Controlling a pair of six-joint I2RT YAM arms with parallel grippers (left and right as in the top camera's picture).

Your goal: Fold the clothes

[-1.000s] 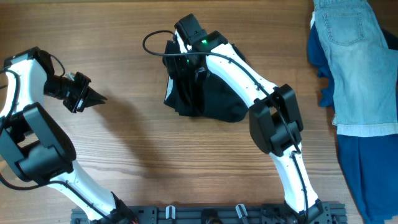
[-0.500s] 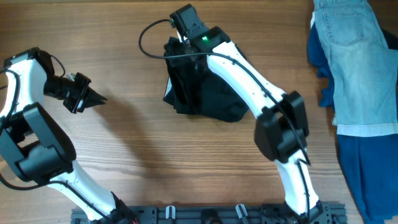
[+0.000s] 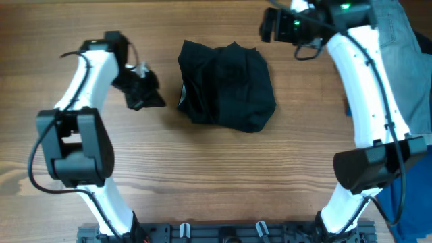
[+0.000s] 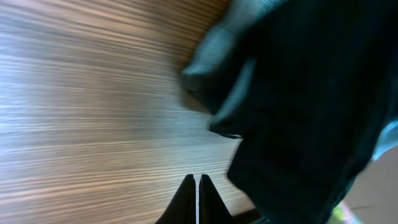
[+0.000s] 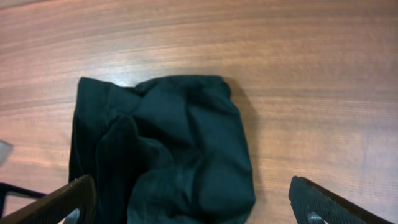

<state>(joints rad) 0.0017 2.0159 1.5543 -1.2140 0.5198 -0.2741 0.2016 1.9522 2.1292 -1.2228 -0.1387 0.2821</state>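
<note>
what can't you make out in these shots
Left wrist: motion blur smears the black garment; its right side leaves the frame.
Right wrist: the garment's lower part is cut by the bottom edge.
Overhead: the denim garment is cut by the right edge and partly covered by the right arm.
All views: the garment's inner layers, hidden under its own folds.

Overhead cam looks straight down on the counter (image 3: 202, 175) from well up. Left wrist cam is low and blurry, right beside the black garment (image 4: 298, 93), with the left gripper (image 4: 198, 183) pinched together at the bottom edge. Right wrist cam hangs higher, angled down past the wide-spread right gripper (image 5: 189, 193). All 3 catch that garment.
</note>
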